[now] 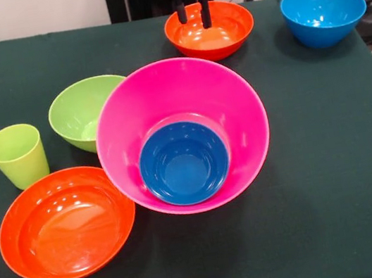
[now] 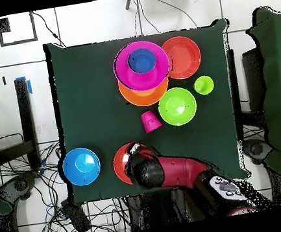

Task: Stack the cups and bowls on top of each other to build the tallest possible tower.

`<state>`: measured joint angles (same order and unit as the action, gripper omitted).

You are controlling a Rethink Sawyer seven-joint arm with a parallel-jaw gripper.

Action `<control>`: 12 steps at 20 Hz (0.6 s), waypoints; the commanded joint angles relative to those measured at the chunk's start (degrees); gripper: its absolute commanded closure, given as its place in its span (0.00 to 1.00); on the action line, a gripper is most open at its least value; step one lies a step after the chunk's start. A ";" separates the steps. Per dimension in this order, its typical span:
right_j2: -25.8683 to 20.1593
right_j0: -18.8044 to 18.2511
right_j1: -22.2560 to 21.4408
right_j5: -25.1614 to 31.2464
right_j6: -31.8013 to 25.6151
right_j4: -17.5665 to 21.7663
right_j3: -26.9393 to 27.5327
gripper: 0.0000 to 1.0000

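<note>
Hanging over the far shallow red-orange bowl (image 1: 210,30), the claw (image 1: 193,13) shows 2 dark fingers pointing down with a visible gap between them and nothing held, so it is released. In this front view the light blue bowl (image 1: 323,13) sits well to the claw's side, toward the picture's right, on the dark green tablecloth (image 1: 332,157). Nearer the camera than the claw, the big pink bowl (image 1: 237,102) stands tilted with the small dark blue bowl (image 1: 183,162) nested inside it. The green bowl (image 1: 78,111) stands apart from the pink one on the picture's left; the lime green cup (image 1: 17,155) stands upright just beside it, and a second shallow red-orange bowl (image 1: 66,224) lies nearest the camera, far from the claw. A pale wall runs behind the table, with cables at the right edge.

From overhead, the red arm (image 2: 178,168) reaches in from the bottom and covers part of the red-orange bowl (image 2: 119,165) under the claw. The light blue bowl (image 2: 81,166) lies near it on the picture's left. A red-pink cup (image 2: 150,121) lies on its side just beyond the claw. Farther off, the pink bowl (image 2: 156,73) rests on the big orange bowl (image 2: 141,97), forming the tower. White tiled floor (image 2: 76,26), cables and dark chairs surround the table.
</note>
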<state>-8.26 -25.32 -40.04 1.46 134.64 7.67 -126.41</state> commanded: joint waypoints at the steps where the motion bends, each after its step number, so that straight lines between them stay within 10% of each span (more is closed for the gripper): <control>1: -4.51 1.61 4.50 -3.58 8.29 -1.03 -1.79 0.00; 12: -2.18 5.73 0.29 -3.33 12.08 -5.01 -3.49 0.00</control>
<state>-8.39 -23.75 -38.82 1.20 134.64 7.05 -128.10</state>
